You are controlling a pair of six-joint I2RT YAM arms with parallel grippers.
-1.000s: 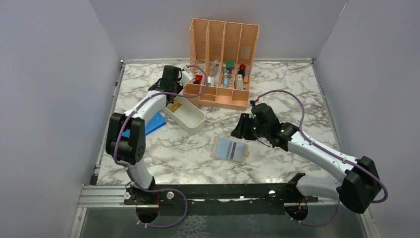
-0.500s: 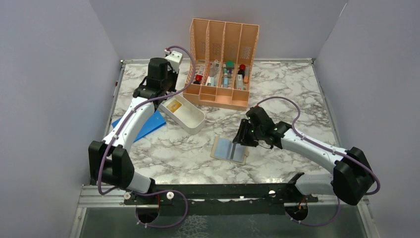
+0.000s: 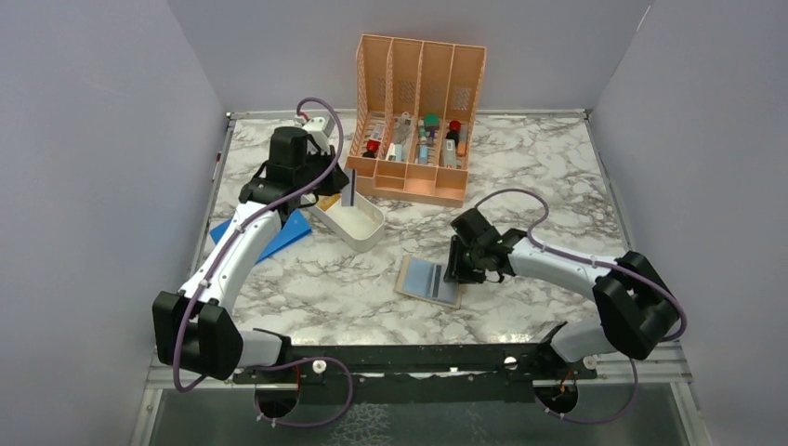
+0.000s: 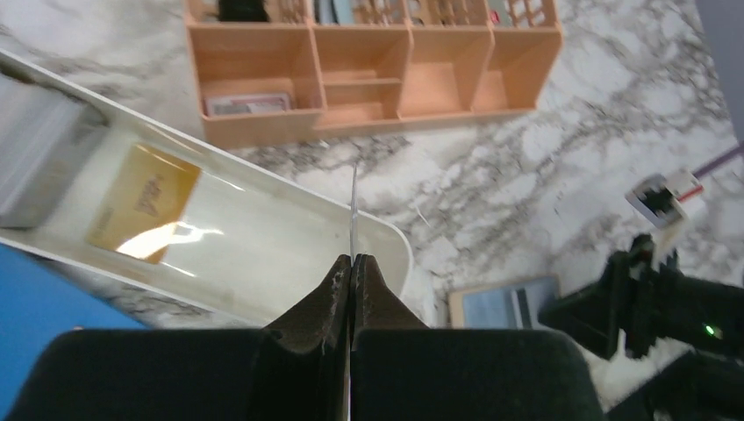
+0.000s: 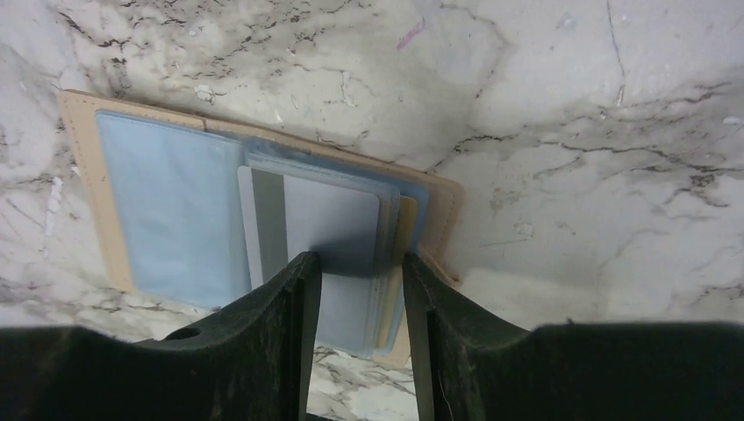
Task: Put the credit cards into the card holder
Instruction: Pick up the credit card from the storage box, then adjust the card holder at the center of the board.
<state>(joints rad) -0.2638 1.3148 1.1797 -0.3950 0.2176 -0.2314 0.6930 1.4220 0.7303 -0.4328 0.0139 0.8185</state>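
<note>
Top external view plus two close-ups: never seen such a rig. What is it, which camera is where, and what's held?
Two white robot arms are bolted to a marble table. The wide picture looks down from above and behind; each close-up comes from a wrist camera. On it lie an orange slotted rack, a white oblong tray with a gold card, a blue flat sheet and an open tan card holder. The left arm's fingers pinch a thin card edge-on above the tray. The right arm's fingers stand open over the holder, holding nothing.
</note>
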